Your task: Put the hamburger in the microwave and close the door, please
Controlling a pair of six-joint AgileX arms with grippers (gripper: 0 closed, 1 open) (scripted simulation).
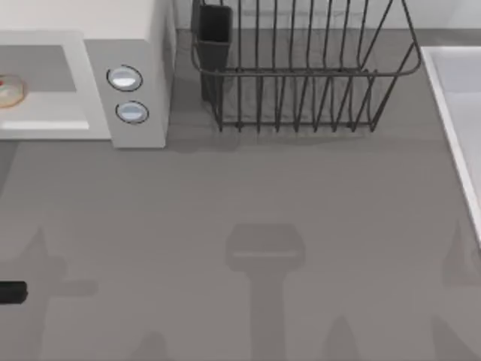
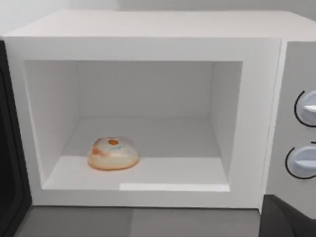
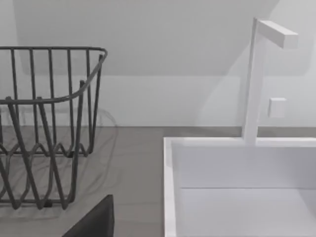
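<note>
- One microwave [image 1: 139,45] stood at the far left of the grey counter [image 1: 248,195], a white box with its cavity open toward the front.
- Two round silver-blue dials sat on its side panel, one [image 1: 124,78] behind the other [image 1: 132,112] as seen from above.
- One hamburger [image 2: 113,153] lay inside the cavity, on its floor, toward the cavity's left part and nearer the front opening than the back wall; from above it [image 1: 10,92] peeked in at the picture's left edge.
- The hamburger looked small, round and domed, pale cream-tan with orange-brown shading round its lower edge and a small orange-red spot on top.
- The door [image 2: 9,163] stood swung open at the microwave's left, seen as a dark panel edge beside the cavity in the left wrist view.
- One dark wire dish rack [image 1: 301,68] stood to the right of the microwave, at the back of the counter, with one dark holder [image 1: 214,37] hung at its left end.
- One white sink [image 3: 237,187] with one white faucet [image 3: 256,79] lay beside the rack at the counter's right.
- A dark piece of the left arm [image 1: 13,292] showed at the counter's near left edge; whether the left pincer was open or shut could not be told.
- The right pincer's state could not be told either.
</note>
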